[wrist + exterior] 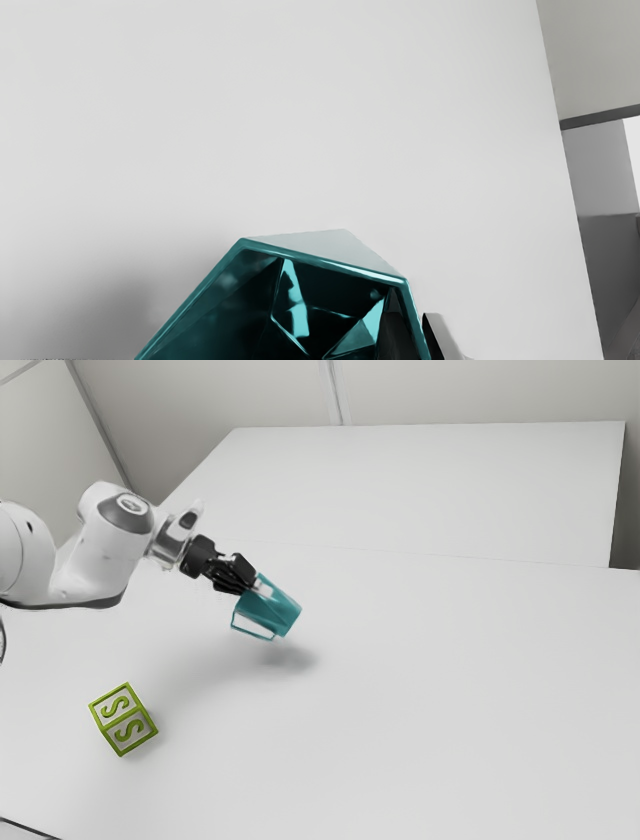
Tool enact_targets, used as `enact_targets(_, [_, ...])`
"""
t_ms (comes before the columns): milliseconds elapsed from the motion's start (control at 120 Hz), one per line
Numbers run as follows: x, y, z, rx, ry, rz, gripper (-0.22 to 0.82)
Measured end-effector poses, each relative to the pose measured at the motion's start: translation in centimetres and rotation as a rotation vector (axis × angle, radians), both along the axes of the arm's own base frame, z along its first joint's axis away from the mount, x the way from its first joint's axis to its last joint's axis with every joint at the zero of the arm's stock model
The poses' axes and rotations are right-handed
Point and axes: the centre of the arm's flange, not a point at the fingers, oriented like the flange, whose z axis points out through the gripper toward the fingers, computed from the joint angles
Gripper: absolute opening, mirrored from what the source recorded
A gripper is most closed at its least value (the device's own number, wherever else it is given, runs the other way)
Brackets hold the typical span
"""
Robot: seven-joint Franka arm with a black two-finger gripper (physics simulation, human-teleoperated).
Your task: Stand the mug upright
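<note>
My black gripper [254,586] is shut on the wall of the teal mug [274,610], near its rim. The mug hangs tilted above the table, its mouth turned up toward the hand, with the handle on the side facing the exterior view's lower left. In the wrist view I look into the faceted mug [320,270]; one finger of the gripper [418,336] is inside the mouth and the other outside, with the wall pinched between them. The mug's lower part is cut off there.
A green-framed letter block [124,719] rests on the white table [420,700], toward the exterior view's lower left and apart from the mug. The mug's shadow falls on the tabletop beneath it. Another white surface [430,490] lies farther back, before the wall.
</note>
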Motion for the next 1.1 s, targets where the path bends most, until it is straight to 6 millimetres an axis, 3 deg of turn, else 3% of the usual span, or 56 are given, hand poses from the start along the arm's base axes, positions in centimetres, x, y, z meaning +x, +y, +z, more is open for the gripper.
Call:
enact_targets(200, [3.1, -1.9, 3.8, 0.516, -0.029, -0.200, -0.17])
enact_targets(358, [4.3, -1.0, 1.5, 0.770, 0.031, -0.192, -0.18])
enact_targets(533, [5.2, -0.9, -0.4, 0.878, 0.052, -0.084, -0.18])
enact_targets(833, [4.8, -2.2, -3.2, 0.855, 0.120, 0.155, -0.18])
enact_targets(1100, [4.6, -2.3, -3.6, 0.789, 0.181, 0.323, 0.33])
